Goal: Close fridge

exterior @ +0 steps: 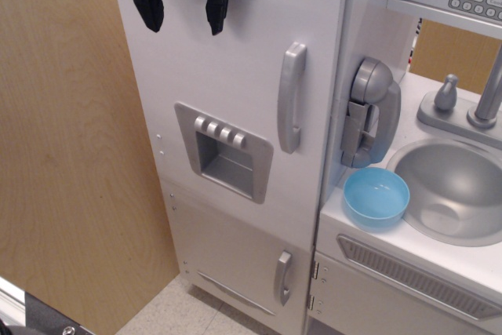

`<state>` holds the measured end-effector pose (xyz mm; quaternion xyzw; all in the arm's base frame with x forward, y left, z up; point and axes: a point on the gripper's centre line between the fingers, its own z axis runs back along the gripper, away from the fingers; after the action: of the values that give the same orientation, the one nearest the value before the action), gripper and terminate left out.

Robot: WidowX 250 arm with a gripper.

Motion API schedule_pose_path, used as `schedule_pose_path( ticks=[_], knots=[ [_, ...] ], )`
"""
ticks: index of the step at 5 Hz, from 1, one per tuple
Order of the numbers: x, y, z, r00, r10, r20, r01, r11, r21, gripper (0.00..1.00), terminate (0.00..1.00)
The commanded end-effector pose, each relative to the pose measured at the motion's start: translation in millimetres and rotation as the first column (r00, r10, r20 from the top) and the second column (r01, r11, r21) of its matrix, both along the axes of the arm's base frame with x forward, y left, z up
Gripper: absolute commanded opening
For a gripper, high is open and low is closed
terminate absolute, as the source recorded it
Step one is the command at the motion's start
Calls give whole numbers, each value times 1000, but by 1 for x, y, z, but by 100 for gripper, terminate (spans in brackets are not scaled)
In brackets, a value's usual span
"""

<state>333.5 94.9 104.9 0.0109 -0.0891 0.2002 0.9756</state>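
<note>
The fridge door (235, 76) is a large white panel with a grey vertical handle (291, 97) and a grey four-button dispenser panel (224, 151). It stands flush with the cabinet, no gap showing at its right edge. My black gripper (183, 15) is at the top left of the door, in front of its upper face, fingers pointing down. The fingers (149, 7) are spread apart with nothing between them. The inside of the fridge is hidden.
A smaller lower door (235, 260) with a short grey handle sits below. A grey toy phone (369, 111), a blue bowl (376, 196), a grey sink (455, 190) and a microwave keypad (477, 1) are at the right. A wooden wall (70, 154) stands at the left.
</note>
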Motion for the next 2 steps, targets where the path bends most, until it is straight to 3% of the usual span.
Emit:
schedule_pose_path(
  ticks=[1, 2],
  knots=[
    [11, 10, 19, 998, 30, 59, -31, 1000, 4, 100, 0],
    [-10, 5, 20, 997, -36, 69, 35, 999, 12, 100, 0]
  ],
)
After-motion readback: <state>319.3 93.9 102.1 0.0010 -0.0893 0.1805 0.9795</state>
